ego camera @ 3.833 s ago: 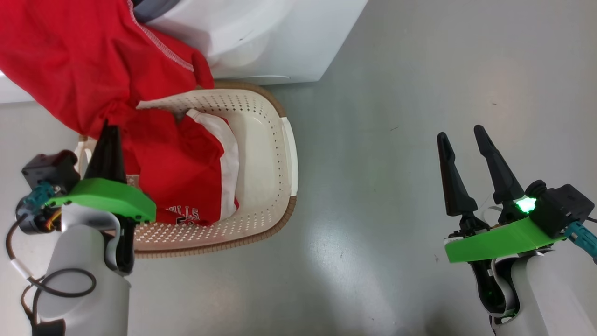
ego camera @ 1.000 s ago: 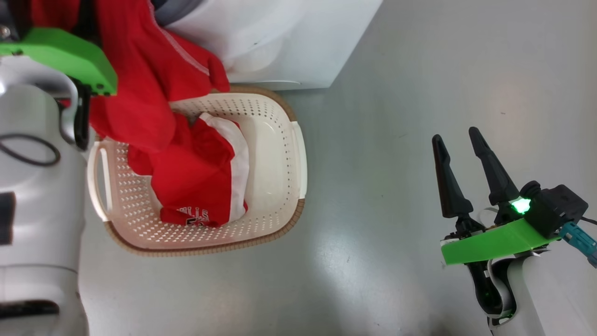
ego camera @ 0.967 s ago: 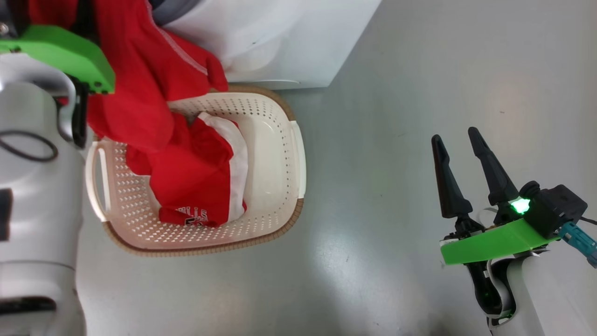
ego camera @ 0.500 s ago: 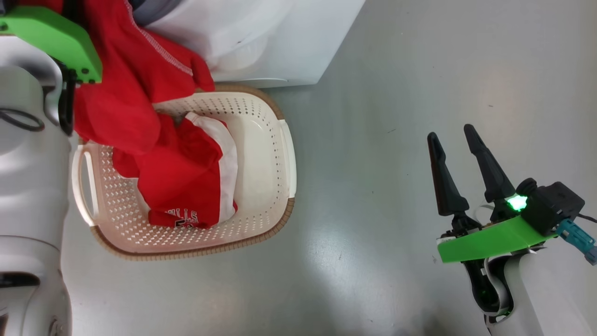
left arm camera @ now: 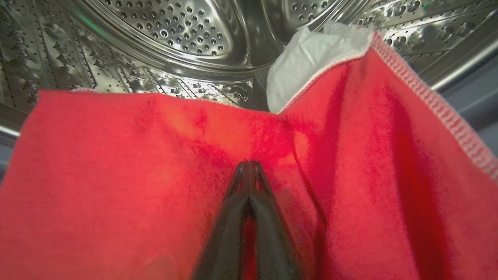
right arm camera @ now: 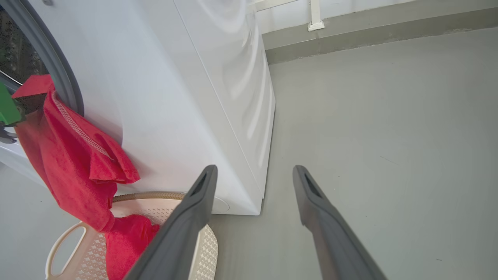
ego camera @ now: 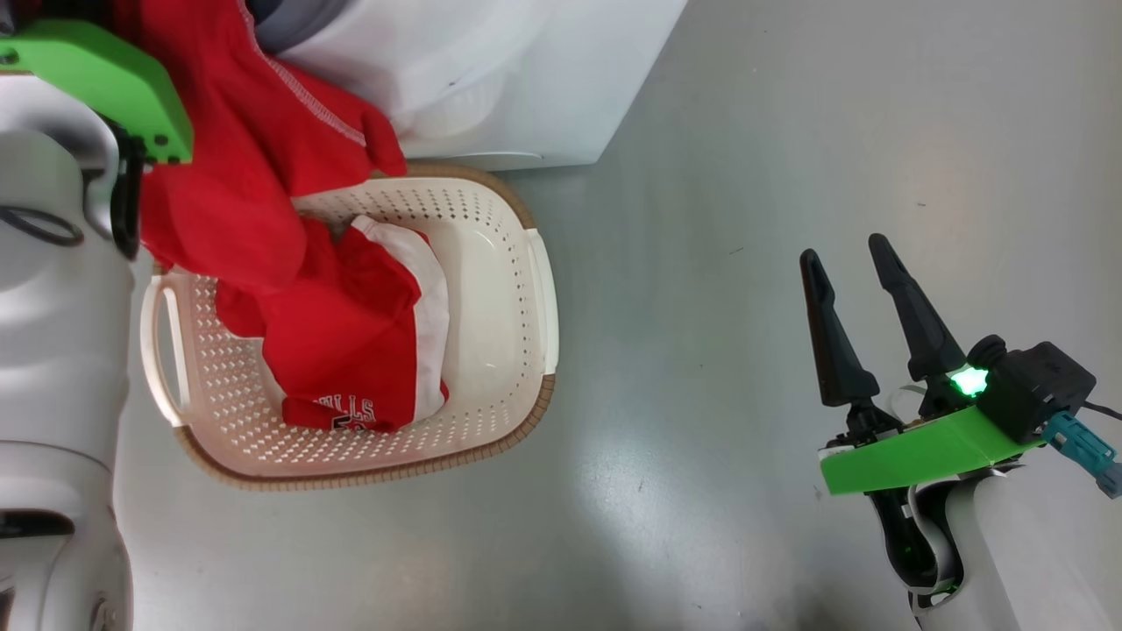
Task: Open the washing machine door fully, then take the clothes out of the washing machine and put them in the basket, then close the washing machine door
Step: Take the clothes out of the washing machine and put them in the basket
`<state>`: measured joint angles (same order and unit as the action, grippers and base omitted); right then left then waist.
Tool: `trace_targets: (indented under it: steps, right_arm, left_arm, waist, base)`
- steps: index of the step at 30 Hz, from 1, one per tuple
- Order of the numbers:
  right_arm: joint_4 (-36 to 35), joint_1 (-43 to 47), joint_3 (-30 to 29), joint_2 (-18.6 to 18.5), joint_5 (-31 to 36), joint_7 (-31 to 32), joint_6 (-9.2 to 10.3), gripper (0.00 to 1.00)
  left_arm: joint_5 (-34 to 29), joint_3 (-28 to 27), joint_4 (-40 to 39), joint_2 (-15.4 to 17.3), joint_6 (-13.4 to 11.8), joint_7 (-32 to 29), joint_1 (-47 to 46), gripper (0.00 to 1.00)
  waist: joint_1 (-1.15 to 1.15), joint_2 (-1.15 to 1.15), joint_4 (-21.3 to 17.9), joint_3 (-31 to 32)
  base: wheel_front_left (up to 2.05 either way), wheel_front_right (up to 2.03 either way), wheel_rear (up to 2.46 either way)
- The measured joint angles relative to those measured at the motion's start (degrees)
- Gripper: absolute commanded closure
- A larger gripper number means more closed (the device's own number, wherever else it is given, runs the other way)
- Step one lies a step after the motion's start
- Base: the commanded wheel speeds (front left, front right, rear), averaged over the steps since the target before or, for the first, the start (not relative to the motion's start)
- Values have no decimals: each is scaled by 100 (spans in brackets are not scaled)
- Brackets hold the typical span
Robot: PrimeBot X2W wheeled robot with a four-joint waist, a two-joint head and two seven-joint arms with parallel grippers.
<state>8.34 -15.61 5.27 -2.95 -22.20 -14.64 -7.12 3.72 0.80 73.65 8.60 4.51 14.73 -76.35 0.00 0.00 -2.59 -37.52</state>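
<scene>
**Stage:** unloading, part done.

**Clothes:** Of the clothes (ego camera: 254,149), one red-and-white piece lay in the basket (ego camera: 504,350), its logo uppermost. The basket stood on the floor (ego camera: 745,175) just in front of the washer (ego camera: 526,79). A second red piece hung from the washer's mouth over the basket's far rim, and its lower end touched the piece inside. In the left wrist view its upper edge lay across the opening of the drum (left arm camera: 186,35).

**Left gripper** (left arm camera: 249,165): fingers closed together, tips meeting at a crease in the hanging cloth. It was judged to be pinching that cloth.

**Right gripper** (ego camera: 841,247): fingers spread and holding nothing, over bare floor well apart from the basket.

**Judged done:**
- The door was opened, since the drum mouth was reachable.
- One piece was delivered to the basket.

**Judged outstanding:**
- Draw the hanging piece clear of the washer and drop it in the basket.
- Check the drum. Its upper wall showed bare steel, but the cloth hid its lower part.
- Close the door.
</scene>
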Motion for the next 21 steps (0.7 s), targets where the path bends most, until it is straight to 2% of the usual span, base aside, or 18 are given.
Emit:
trace_targets:
  steps: [6, 13, 21]
  right_arm:
    - [0, 1, -29, 0, 0, 0, 0, 0]
    - [2, 4, -66, -1, 1, 0, 0, 0]
    - [16, 26, -125, -2, 7, 0, 0, 0]
  left_arm:
    - [175, -90, -690, -18, 13, 0, 63, 100]
    - [453, -326, -1615, -59, 116, 0, 651, 100]
    - [905, -853, -3156, -410, 258, -1, 1688, 100]
  waist:
    - [0, 0, 46, 34]
    - [0, 0, 97, 113]
    - [0, 0, 234, 285]
  base:
    - [0, 0, 0]
    - [0, 0, 0]
    - [0, 0, 0]
